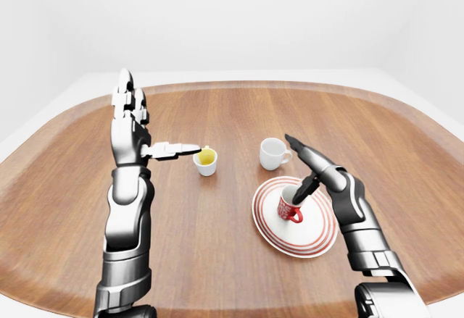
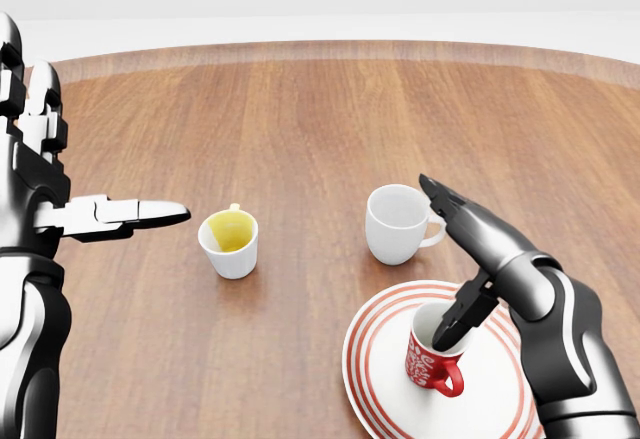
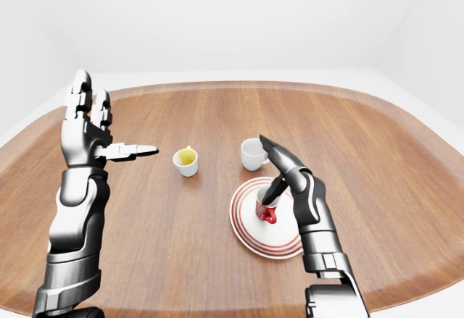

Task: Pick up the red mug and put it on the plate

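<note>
The red mug (image 2: 430,361) stands upright on the white plate with red rings (image 2: 372,384) at the lower right of the head view, handle toward the bottom. My right hand (image 2: 452,264) hovers just above and to the right of it, open, its long fingers (image 2: 462,217) stretched toward the upper left. Its dark thumb (image 2: 458,321) hangs down over the mug's rim; whether it touches I cannot tell. At the left edge my left hand (image 2: 70,159) is raised, open and holding nothing.
A white mug (image 2: 396,221) stands just above the plate, close under my right fingers. A white cup with a yellow inside (image 2: 230,242) sits near my left thumb (image 2: 150,214). The round wooden table's rim (image 1: 239,86) curves across the top.
</note>
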`<state>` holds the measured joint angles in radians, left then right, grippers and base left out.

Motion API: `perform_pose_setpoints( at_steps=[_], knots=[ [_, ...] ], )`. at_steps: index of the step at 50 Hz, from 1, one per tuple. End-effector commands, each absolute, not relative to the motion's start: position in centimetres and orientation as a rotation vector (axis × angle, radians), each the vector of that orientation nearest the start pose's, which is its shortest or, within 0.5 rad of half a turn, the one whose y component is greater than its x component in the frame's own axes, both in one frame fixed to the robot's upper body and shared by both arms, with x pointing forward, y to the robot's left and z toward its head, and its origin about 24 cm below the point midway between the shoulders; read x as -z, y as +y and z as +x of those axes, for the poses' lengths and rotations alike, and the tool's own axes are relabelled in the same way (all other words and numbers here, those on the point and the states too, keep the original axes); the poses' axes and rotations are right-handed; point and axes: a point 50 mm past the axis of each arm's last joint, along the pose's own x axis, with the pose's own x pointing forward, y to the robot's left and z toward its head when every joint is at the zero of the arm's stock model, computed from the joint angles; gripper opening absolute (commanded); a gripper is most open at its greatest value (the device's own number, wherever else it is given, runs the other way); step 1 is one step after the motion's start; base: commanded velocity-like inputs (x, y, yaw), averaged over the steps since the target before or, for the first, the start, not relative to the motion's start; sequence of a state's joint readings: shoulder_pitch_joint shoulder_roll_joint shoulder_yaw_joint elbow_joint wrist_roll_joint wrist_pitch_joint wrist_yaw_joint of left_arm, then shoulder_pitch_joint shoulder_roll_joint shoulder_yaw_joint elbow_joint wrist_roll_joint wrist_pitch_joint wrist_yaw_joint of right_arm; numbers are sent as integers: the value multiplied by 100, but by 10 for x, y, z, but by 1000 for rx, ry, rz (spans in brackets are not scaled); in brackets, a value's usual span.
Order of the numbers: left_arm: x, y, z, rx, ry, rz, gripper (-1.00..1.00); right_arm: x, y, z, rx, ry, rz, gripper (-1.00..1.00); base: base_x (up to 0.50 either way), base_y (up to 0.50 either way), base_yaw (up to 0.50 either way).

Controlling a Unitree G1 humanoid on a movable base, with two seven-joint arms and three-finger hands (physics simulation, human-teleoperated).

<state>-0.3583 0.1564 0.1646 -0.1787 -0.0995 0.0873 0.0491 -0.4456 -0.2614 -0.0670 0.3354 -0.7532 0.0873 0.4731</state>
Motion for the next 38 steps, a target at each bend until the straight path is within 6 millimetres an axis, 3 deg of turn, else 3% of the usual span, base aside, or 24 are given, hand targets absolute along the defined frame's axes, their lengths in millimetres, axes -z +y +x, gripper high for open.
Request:
perform_pose_setpoints(
  at_steps=[1, 20, 38],
  knots=[
    [-182, 188, 296, -99, -474, 24, 100, -113, -193, 326, -319, 127, -1033, 100, 0, 0, 0],
    [-196, 184, 291, -91, -540, 24, 100, -165, -193, 322, -272, -45, -1064, 100, 0, 0, 0],
    [-215, 183, 275, -88, -641, 26, 100, -221, -182, 306, -210, -308, -1066, 100, 0, 0, 0]
  ],
)
